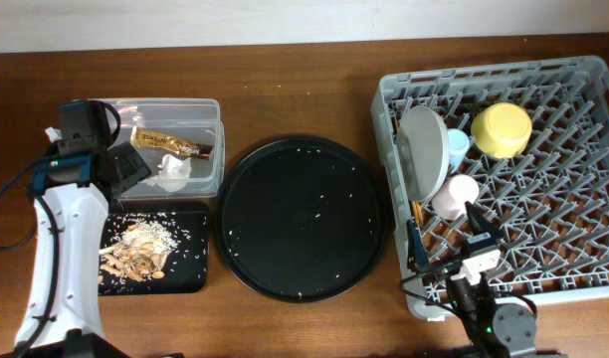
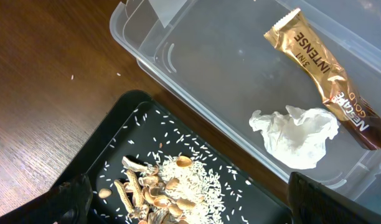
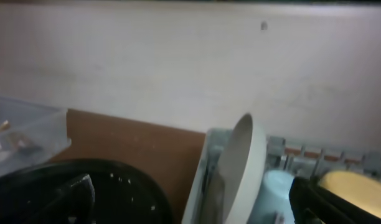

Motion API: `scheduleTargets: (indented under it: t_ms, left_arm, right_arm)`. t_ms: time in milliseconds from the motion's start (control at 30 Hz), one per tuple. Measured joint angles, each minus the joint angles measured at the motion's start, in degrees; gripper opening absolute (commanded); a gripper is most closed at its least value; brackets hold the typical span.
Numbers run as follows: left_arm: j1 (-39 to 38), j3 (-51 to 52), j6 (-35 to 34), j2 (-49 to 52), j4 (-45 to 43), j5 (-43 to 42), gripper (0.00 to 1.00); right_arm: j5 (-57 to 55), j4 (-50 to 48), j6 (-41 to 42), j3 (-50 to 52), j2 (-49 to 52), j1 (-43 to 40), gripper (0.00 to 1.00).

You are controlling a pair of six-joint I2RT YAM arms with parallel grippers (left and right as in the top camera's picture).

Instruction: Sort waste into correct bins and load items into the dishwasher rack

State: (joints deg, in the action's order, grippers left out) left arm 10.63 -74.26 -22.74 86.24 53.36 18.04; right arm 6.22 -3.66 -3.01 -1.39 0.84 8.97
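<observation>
Lying in the clear box (image 1: 200, 104) at far left are the snack wrapper (image 1: 172, 143) and tissue (image 1: 171, 171); food scraps (image 1: 135, 251) (rice mixed in) cover the small black tray (image 1: 190, 270) just nearer. Plate (image 1: 424, 151), yellow bowl (image 1: 502, 129), blue cup (image 1: 457, 145) and pink cup (image 1: 454, 195) stand in the rack (image 1: 583, 290), right. Left pincer (image 2: 203, 202) and right pincer (image 3: 206, 200) gape released, empty.

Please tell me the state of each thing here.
Snack wrapper: lying in the clear box.
Tissue: crumpled, same box.
Food scraps: piled on the small black tray.
Plate: standing on edge in the rack.
Blue cup, pink cup, yellow bowl: in the rack.
Round tray: only rice grains.
Left gripper: open, empty.
Right gripper: open, empty.
</observation>
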Motion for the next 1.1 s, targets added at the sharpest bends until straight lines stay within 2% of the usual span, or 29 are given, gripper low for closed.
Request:
scheduleTargets:
  t_ms: [133, 1100]
  left_arm:
    - [0.0, 0.0, 0.0, 0.0, 0.0, 0.0, 0.99]
    - [0.0, 0.0, 0.0, 0.0, 0.0, 0.0, 0.99]
  right_arm:
    - [-1.09, 7.54, 0.07, 0.74, 0.0, 0.0, 0.98]
    - [-1.31, 7.54, 0.07, 0.74, -0.07, 0.0, 0.98]
